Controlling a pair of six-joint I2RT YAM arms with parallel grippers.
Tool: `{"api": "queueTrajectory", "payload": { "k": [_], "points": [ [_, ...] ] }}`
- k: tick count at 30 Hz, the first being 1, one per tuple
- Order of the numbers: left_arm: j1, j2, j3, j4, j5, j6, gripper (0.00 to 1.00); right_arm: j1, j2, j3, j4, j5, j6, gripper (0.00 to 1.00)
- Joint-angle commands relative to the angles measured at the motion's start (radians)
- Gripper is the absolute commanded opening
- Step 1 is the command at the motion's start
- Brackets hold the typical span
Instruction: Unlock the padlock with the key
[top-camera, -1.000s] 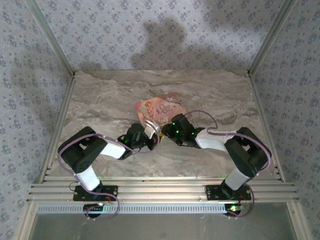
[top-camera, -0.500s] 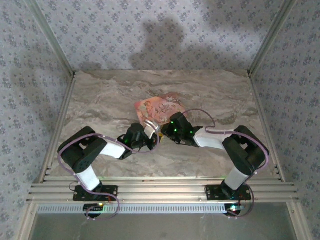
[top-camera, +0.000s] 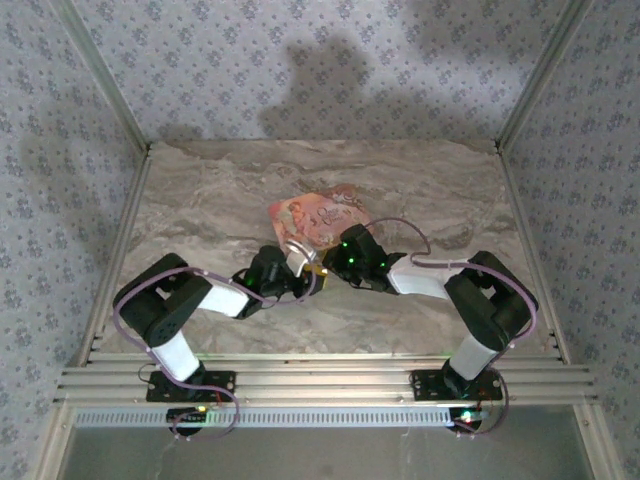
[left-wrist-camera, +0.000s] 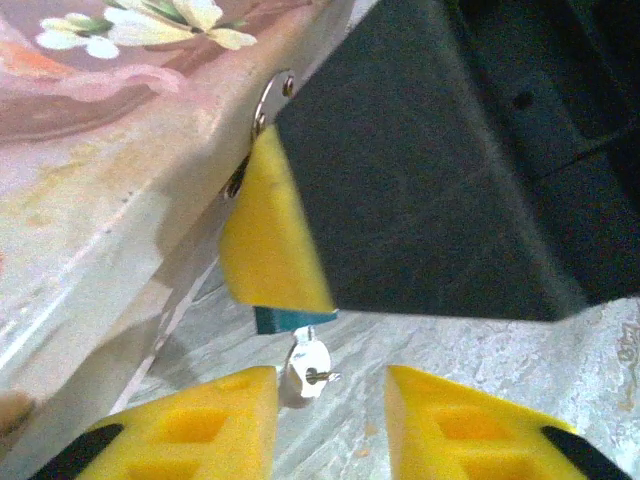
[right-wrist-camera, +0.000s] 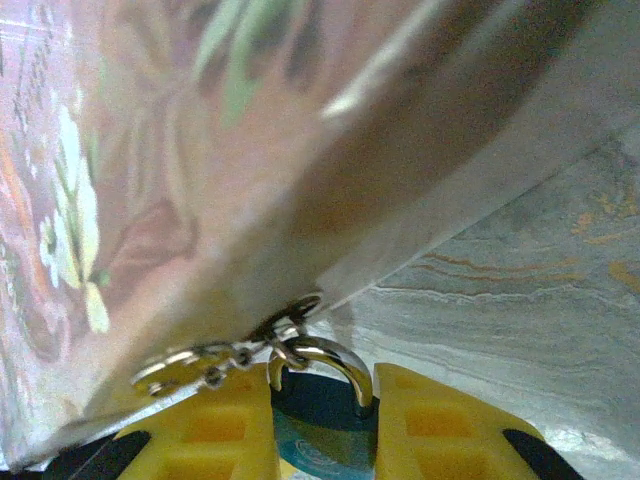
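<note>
Opening, left tool (left-wrist-camera: 330, 388) has seemingly released key (left-wrist-camera: 305, 372) in padlock (left-wrist-camera: 290, 320).

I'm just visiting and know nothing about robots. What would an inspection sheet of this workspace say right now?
Surface: marble-pattern tabletop.
Job's things: blue padlock hooked on the pink flowery box's hasp; key in its end.
Clutter: nothing seen.
Grippers: right gripper shut on the padlock; left gripper open, near the key.
Cables: purple cables loop along the left arm and right arm.
Surroundings: patterned walls, metal frame.
</note>
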Motion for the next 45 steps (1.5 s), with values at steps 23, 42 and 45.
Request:
{"api": "queueTrajectory", "payload": {
  "k": [23, 42, 45],
  "points": [
    [0.102, 0.109, -0.070, 0.393, 0.108, -0.605, 0.34, -0.019, -0.023, -0.048, 0.176, -0.086, 0.117, 0.00],
    [0.058, 0.214, -0.010, 0.498, 0.074, -0.695, 0.30, -0.008, -0.026, -0.051, 0.203, -0.082, 0.148, 0.00],
    [0.056, 0.210, -0.005, 0.481, 0.071, -0.692, 0.30, -0.009, -0.030, -0.058, 0.209, -0.079, 0.154, 0.00]
  ]
}}
